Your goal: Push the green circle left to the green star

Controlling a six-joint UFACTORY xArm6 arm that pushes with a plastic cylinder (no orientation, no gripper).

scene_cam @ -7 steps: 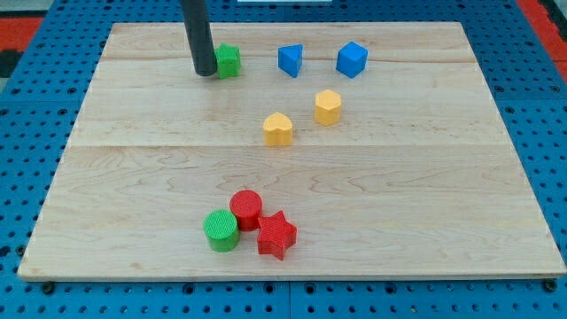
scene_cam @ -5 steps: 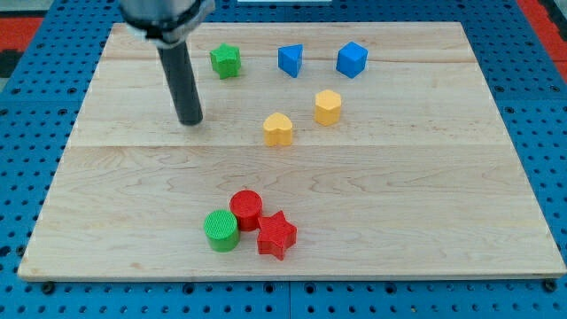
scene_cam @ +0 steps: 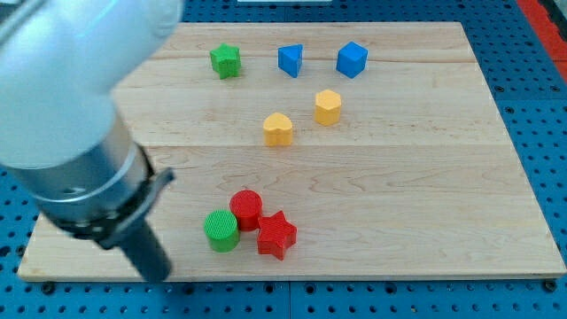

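Note:
The green circle [scene_cam: 221, 230] sits near the view's bottom, touching the red circle [scene_cam: 246, 209], with the red star [scene_cam: 276, 235] just right of it. The green star [scene_cam: 225, 60] is at the view's top, left of centre. My tip [scene_cam: 156, 276] is at the board's bottom edge, left of the green circle and apart from it. The arm's large pale body fills the view's upper left.
Two blue blocks [scene_cam: 291, 59] [scene_cam: 352, 59] lie at the top, right of the green star. Two yellow blocks [scene_cam: 278, 128] [scene_cam: 328, 106] lie in the middle. The wooden board [scene_cam: 425, 177] rests on a blue pegboard.
My tip has moved from beside the green star down to the board's bottom edge, left of the green circle. No block has moved.

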